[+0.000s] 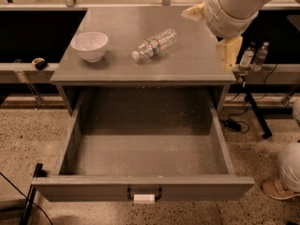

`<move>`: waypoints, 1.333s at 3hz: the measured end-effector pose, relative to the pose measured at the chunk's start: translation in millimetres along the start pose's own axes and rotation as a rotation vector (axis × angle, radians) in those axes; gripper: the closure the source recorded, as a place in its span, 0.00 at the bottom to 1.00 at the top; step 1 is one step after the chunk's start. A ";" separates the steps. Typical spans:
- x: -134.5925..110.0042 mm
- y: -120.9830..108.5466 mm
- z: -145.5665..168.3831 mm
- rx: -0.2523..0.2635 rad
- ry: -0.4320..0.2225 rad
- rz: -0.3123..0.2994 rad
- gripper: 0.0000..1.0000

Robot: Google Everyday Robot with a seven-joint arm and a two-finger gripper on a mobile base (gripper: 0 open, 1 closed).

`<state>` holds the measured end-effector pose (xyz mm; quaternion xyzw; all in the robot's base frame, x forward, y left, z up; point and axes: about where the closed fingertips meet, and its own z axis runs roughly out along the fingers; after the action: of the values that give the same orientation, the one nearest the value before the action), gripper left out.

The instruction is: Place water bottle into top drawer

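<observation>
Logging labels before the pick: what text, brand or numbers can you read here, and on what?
Water bottle, red-and-dark label band: print too small to read.
White tag on the top drawer handle: no legible text.
Two small bottles at far right: labels unreadable.
Gripper, above the right rear of the cabinet top: no markings visible.
Nothing here can be quoted.
</observation>
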<state>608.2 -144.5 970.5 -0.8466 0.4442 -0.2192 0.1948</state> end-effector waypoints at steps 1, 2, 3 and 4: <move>13.4 -26.5 13.4 0.123 -0.001 -0.042 0.00; 26.1 -54.7 29.7 0.208 0.008 -0.073 0.00; 32.9 -77.9 53.6 0.229 0.038 -0.091 0.16; 39.2 -93.9 85.9 0.218 0.050 -0.091 0.23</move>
<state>737.5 -116.0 956.4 -0.8338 0.3836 -0.2960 0.2645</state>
